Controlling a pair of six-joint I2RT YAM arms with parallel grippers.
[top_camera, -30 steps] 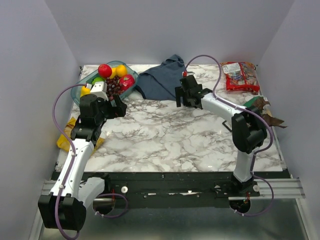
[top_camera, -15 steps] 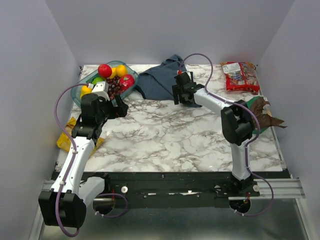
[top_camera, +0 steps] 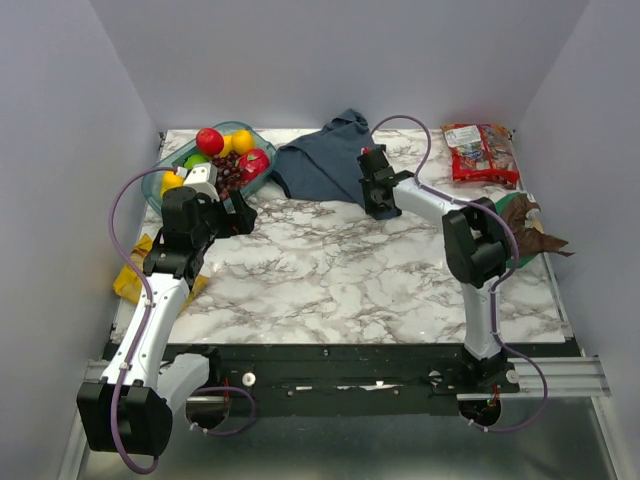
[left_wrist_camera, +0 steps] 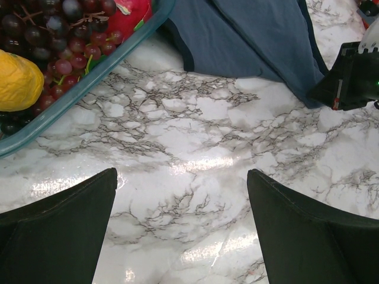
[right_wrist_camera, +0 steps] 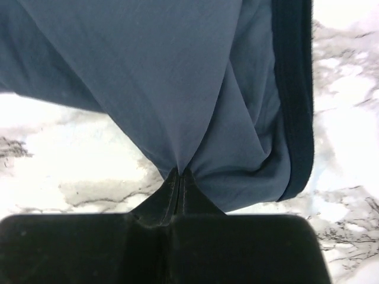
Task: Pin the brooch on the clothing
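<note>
- The right gripper [right_wrist_camera: 177, 177] has its jaws closed tight on a pinched fold at the near edge of the clothing [right_wrist_camera: 148, 71].
- It would probably be best to lift gently and pull slowly, so the thin fold does not slip free.
- The left gripper [left_wrist_camera: 180, 201] has its jaws wide apart and holds nothing, above the table [left_wrist_camera: 195, 136].
- The clothing is soft, matte, slate-blue fabric, creased, with darker navy trim.
- The table is glossy white marble pattern with grey veins.
- The brooch cannot be seen in any view.

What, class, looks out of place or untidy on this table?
The tank top lies bunched up near the table's far edge, not flat; the right gripper is shut on a fold of it.
</note>
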